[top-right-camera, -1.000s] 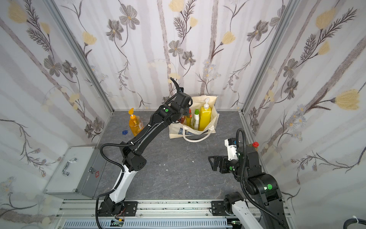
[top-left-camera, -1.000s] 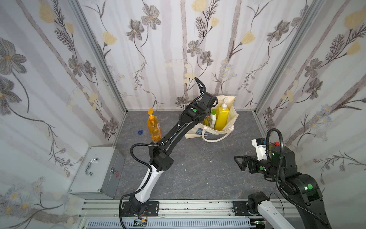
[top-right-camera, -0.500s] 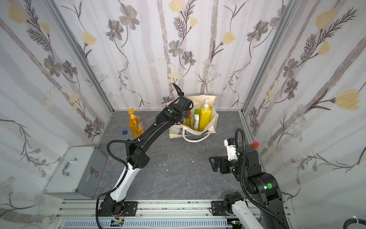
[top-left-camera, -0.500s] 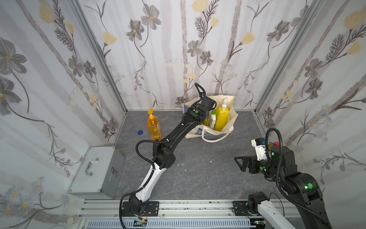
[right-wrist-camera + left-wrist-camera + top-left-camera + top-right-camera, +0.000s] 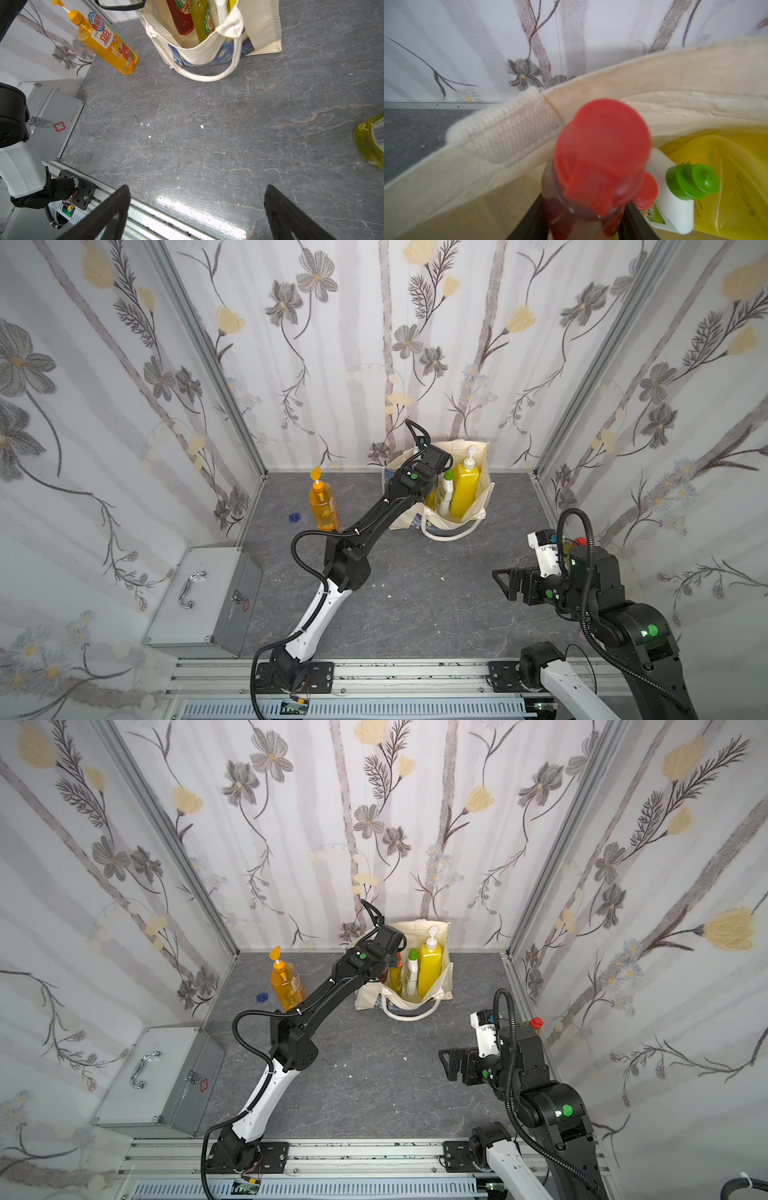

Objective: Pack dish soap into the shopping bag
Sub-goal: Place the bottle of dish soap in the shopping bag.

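Holding the red bottle [image 5: 602, 149] upright inside the bag [image 5: 633, 70], the left pincer [image 5: 583, 225] is half closed on it below the cap. Full, stiff and slick, it likely handles heavy; that narrow upper part suits gripping. The right pincer [image 5: 197, 209] gapes empty.

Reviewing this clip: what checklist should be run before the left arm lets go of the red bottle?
1. The red bottle is inside the bag: ok.
2. The left gripper is shut on the red bottle: ok.
3. The bottle's base rests on the bag floor: cannot tell.
4. The bag is upright with its mouth open: ok.
5. The right gripper is open and apart from the bag: ok.
6. All bottles are packed: not ok; the orange bottle and a yellow-green bottle are outside.
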`<state>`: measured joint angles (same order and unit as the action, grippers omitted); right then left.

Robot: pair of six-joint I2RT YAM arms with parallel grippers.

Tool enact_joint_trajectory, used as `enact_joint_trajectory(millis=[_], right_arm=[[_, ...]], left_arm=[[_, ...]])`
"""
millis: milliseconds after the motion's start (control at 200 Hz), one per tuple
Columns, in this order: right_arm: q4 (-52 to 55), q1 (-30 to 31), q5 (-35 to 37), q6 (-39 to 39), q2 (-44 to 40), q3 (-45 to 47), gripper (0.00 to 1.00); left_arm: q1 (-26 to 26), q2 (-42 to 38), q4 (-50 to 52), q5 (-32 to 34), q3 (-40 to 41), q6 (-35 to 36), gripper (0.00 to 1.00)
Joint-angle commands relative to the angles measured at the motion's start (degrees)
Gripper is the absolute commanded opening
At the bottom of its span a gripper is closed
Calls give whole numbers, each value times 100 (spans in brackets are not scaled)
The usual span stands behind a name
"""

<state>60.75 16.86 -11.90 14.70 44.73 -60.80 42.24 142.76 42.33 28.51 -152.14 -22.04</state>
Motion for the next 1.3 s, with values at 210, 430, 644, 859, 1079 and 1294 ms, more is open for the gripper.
enact_joint_trajectory(millis=[210, 430, 644, 859, 1079, 1294], right_arm=[[-133, 8, 27, -64, 80, 67, 100], [-116, 14, 44, -64, 71, 66, 100], [-96, 11, 58, -69, 80, 59, 100], [-98, 11, 57, -65, 105, 62, 100], [-94, 35, 59, -72, 123, 59, 100], [-92, 29, 67, -72, 140, 59, 100]], left_arm=[[48, -275, -752, 397, -88, 112, 47], [26, -16, -866, 333, -105, 76, 48], [38, 194, -574, 260, -97, -111, 47], [30, 408, -492, 172, -79, -176, 49], [30, 551, -748, 51, 36, -448, 51], [6, 466, -737, 66, 324, -771, 54]])
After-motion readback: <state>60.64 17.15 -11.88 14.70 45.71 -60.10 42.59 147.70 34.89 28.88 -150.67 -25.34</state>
